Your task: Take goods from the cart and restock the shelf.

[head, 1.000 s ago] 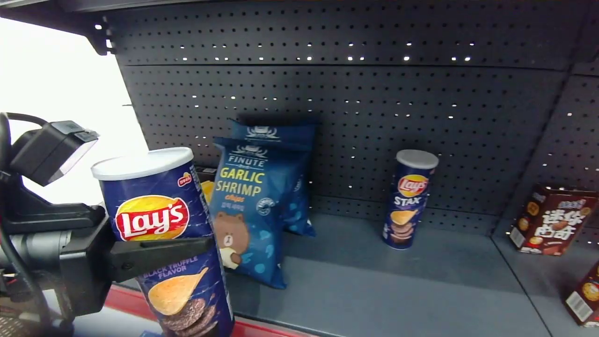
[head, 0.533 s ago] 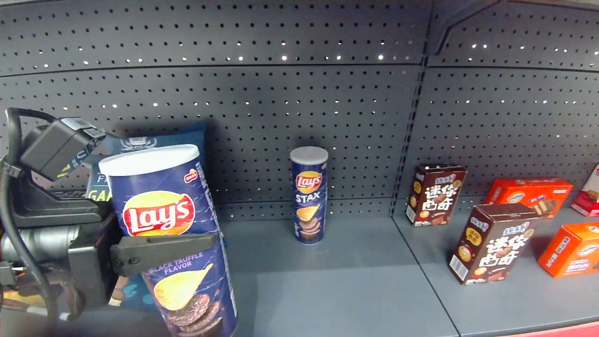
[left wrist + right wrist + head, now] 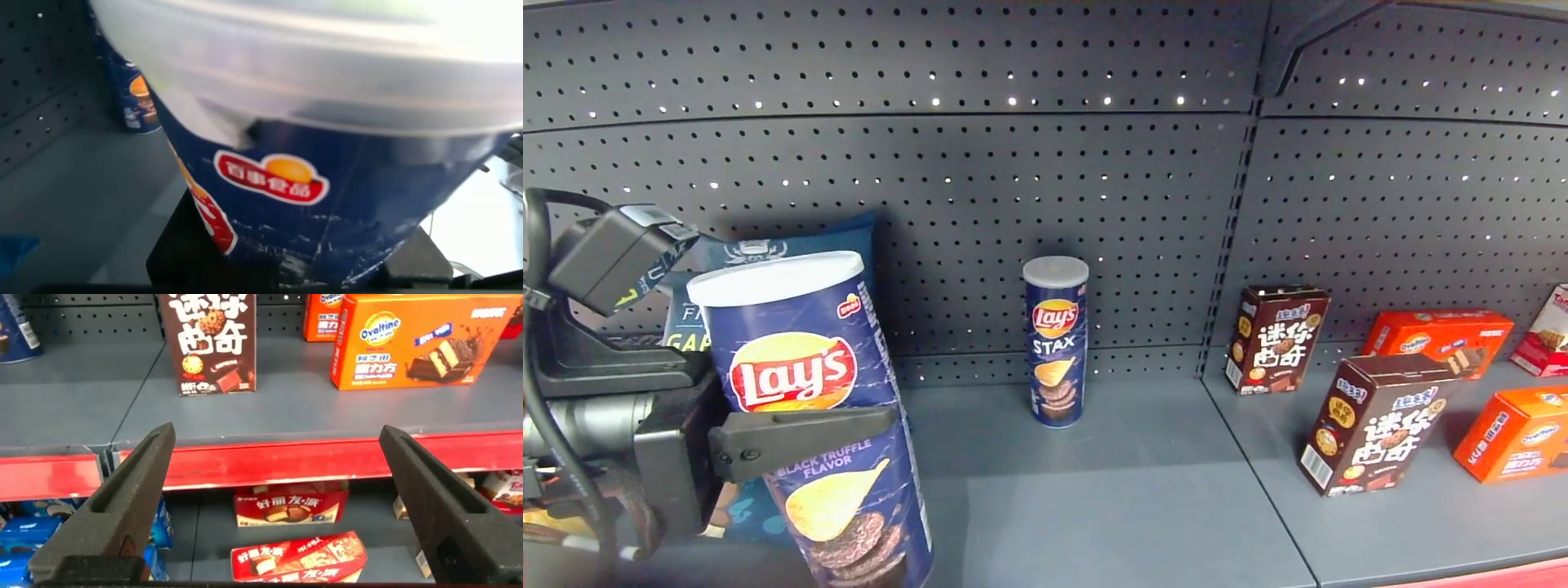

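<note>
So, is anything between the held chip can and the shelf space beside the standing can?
Nothing visible. The shelf between the held can and the standing can is bare; the blue bags sit behind the held can.

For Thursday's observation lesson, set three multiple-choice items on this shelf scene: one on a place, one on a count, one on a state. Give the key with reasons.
1. Where does the standing can sit on the shelf? A at the back, near the pegboard; B at the front edge; C on the floor.
2. How many brown boxes stand there in the head view? A one; B two; C four.
3. The left gripper is: A open and empty; B shut on the held can; C resting on the shelf.
Key: 1 A, its base lies close to the pegboard; 2 B, one stands behind, one nearer the front; 3 B, the gripper clamps the can's middle.
</note>
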Tool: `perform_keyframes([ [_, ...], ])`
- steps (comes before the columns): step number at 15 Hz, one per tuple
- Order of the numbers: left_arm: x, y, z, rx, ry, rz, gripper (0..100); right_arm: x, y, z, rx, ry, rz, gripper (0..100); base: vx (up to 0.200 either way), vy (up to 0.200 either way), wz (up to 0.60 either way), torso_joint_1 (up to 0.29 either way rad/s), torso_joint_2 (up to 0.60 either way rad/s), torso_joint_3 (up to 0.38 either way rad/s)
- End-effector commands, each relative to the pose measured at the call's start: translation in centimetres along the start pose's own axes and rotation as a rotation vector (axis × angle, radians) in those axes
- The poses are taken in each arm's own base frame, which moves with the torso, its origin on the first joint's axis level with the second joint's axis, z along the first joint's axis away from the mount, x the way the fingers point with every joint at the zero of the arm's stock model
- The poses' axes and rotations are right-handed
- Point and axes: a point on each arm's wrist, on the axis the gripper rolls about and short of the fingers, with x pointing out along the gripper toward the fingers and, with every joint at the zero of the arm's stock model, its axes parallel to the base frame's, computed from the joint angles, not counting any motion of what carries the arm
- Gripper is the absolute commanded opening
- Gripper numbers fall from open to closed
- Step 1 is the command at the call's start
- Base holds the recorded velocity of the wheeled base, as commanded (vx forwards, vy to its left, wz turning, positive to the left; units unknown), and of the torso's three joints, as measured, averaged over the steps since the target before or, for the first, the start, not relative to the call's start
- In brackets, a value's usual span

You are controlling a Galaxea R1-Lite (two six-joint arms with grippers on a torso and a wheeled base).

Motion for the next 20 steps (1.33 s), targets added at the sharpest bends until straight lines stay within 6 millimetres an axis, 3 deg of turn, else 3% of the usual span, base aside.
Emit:
perform_keyframes([
  [1,0.0,0.0,-0.1,-0.002,0.002,0.0,0,0.0,0.0,0.0,0.0,0.0,0.0,100,0.0,0.0,0.6,0.007,0.0,0.007],
  [3,0.0,0.0,-0.2,-0.004,0.004,-0.001,0,0.0,0.0,0.0,0.001,0.001,0.0,100,0.0,0.0,0.6,0.005,0.01,0.005],
  [17,-0.2,-0.2,-0.4,-0.01,0.009,0.002,0,0.3,0.0,0.4,0.008,0.041,-0.026,100,0.0,0.0,0.0,0.0,0.0,0.0],
  [18,-0.2,-0.2,-0.4,-0.009,0.008,0.001,0,-0.2,0.0,4.8,0.06,-0.046,0.031,100,0.0,0.0,0.0,0.0,0.0,0.0],
  [19,-0.1,-0.2,-0.5,-0.009,0.011,-0.001,0,1.2,0.1,9.7,0.163,-0.022,0.054,100,0.0,0.0,0.0,0.0,0.0,0.0],
  [20,0.0,-0.3,-0.5,-0.005,0.014,-0.008,0,1.6,0.1,13.1,0.151,-0.059,0.135,100,0.0,0.0,0.0,0.0,0.0,0.0],
])
